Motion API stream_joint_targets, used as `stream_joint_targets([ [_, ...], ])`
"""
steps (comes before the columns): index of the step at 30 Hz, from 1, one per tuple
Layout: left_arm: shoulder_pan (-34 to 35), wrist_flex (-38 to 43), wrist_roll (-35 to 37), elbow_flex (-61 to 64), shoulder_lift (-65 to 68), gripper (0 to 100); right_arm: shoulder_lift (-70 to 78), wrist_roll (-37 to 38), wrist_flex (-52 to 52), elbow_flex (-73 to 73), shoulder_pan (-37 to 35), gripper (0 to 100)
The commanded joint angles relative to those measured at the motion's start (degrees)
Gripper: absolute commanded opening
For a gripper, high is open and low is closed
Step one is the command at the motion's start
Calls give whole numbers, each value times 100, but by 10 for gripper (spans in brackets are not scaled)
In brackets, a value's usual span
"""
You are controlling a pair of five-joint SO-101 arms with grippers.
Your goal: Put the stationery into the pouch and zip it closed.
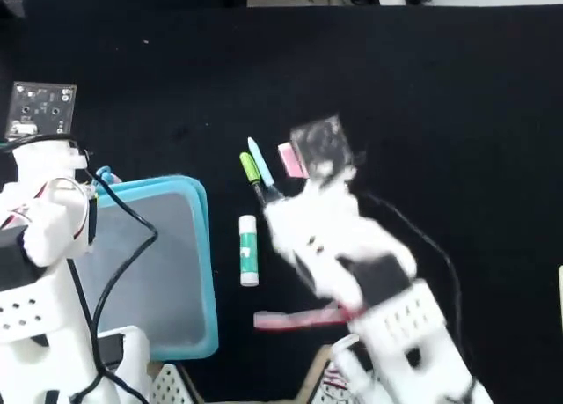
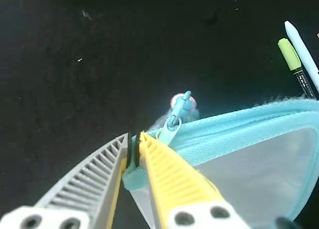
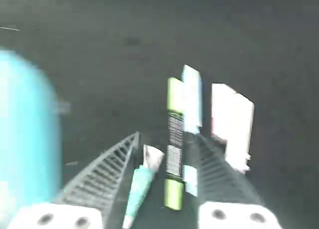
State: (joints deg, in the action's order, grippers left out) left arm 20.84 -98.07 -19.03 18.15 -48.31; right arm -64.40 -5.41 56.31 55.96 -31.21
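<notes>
high: green marker [image 1: 250,168], blue pen [image 1: 259,160], glue stick [image 1: 249,254] lie beside pouch [image 1: 208,272], none inside | left wrist: left claw [image 2: 132,146] pinched on pouch corner by zipper pull [image 2: 172,129], likely anchoring it | right wrist: right claw [image 3: 167,154] part open, straddling green marker, gripping nothing

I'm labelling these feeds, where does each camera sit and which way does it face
High view: fixed above, looking down at the table; both arms show.
Left wrist view: on the left wrist, facing past the left gripper, shut on the pouch rim.
Right wrist view: on the right wrist, facing past the open right gripper at the green marker.
Shared: both wrist views show that marker and the pouch.
</notes>
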Motion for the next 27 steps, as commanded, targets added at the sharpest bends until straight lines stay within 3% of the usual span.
stream_joint_targets([
  [1,207,-299,-114,831,-97,29,-927,308,202,268,-1248,313],
  [9,215,-299,-114,831,-519,29,-1156,396,-1811,1613,-2365,304],
  [17,251,-299,-114,840,-941,29,-1121,387,-2127,1666,-2611,306],
  [22,215,-299,-105,840,-1187,29,-1121,-202,-2145,1640,-2611,308],
  [27,215,-299,-105,840,-1345,29,-1121,9,-2145,1640,-2681,303],
])
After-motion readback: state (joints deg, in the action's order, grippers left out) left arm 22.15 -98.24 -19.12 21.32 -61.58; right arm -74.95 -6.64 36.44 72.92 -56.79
